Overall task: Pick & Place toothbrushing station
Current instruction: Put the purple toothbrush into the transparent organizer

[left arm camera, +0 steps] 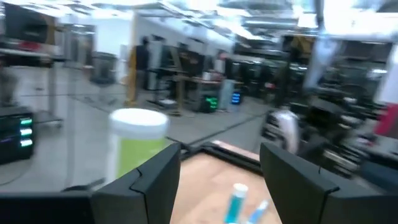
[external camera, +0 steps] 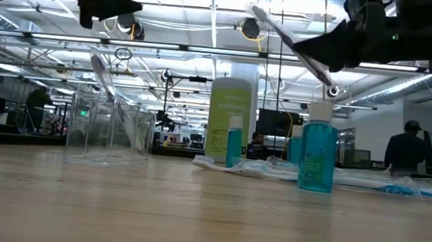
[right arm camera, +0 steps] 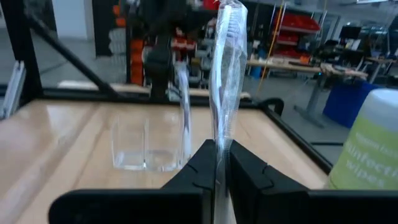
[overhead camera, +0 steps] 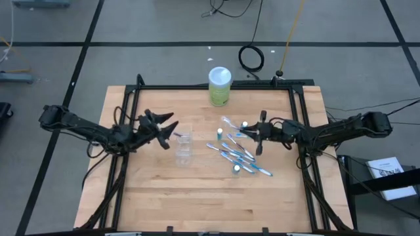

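Wooden tabletop, mid-task: right gripper fingers clench a wrapped toothbrush above the pile near the right edge; left gripper, fingers released, hovers beside the clear cup. Risk: the slim brush may pivot, missing or tipping the cup.

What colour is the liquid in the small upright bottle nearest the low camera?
Teal, under a white cap: the small bottle shows best in the low view.

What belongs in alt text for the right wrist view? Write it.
The right gripper holds a wrapped toothbrush upright between shut fingers. Beyond it, a clear plastic cup stands on the wooden table.
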### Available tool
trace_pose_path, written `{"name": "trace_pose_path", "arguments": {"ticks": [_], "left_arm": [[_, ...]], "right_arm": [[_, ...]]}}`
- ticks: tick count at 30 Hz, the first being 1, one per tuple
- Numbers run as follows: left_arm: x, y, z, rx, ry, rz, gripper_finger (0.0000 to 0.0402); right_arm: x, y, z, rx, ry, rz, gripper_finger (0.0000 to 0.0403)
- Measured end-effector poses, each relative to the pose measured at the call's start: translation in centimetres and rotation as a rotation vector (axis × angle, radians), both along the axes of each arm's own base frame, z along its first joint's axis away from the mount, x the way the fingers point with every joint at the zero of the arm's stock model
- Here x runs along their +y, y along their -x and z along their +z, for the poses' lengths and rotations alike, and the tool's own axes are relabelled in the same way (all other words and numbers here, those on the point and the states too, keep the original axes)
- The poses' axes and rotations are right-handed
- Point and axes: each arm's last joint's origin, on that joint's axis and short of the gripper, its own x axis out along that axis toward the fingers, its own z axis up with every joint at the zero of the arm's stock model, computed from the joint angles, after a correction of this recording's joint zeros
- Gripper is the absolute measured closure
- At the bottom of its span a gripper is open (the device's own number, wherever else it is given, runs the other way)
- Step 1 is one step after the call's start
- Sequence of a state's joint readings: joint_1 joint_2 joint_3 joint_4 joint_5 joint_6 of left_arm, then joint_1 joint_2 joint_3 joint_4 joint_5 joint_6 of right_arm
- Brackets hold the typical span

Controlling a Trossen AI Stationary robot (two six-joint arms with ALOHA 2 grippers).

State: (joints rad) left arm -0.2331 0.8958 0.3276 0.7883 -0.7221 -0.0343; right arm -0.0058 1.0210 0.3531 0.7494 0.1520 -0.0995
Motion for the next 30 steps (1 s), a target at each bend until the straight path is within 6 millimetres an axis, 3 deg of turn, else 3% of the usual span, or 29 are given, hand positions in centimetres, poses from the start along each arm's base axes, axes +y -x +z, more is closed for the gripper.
{"name": "trace_pose_path", "arguments": {"ticks": [6, 11, 20, 25, 30], "left_arm": [[-0.9, -2.8, 0.0, 0.058, -0.04, -0.121, 0.0174], [-2.0, -7.4, 0.5, 0.17, -0.168, -0.143, 0.0174], [-2.5, -15.2, 1.6, 0.173, -0.17, -0.114, 0.0174], [-2.5, -18.1, 1.5, 0.174, -0.172, -0.114, 0.0174], [-2.2, -19.8, 2.1, 0.117, -0.147, -0.249, 0.0174]], "right_arm": [[0.9, 0.0, 0.9, -0.099, -0.008, 0.06, 0.039], [1.6, 0.1, 1.4, -0.151, -0.003, 0.146, 0.039], [2.0, 0.1, 1.5, -0.154, 0.021, 0.165, 0.039], [2.0, 0.1, 1.4, -0.148, 0.026, 0.165, 0.039], [2.0, -0.1, 1.1, -0.128, 0.044, 0.164, 0.039]]}}
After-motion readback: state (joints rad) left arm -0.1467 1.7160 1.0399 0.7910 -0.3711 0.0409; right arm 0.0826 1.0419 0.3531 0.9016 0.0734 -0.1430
